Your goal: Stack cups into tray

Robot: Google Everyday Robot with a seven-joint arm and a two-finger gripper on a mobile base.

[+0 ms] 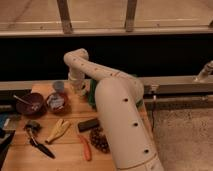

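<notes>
Hand point(79, 90) hangs from the bent arm point(115, 95) beside the grey-blue cup point(59, 86).

The white arm point(107, 85) bends forward, its tool point(79, 90) pointing straight down.

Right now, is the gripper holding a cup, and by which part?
Cannot be told. The gripper is down at the table's far edge, right of the grey-blue cup and beside the green tray.
</notes>
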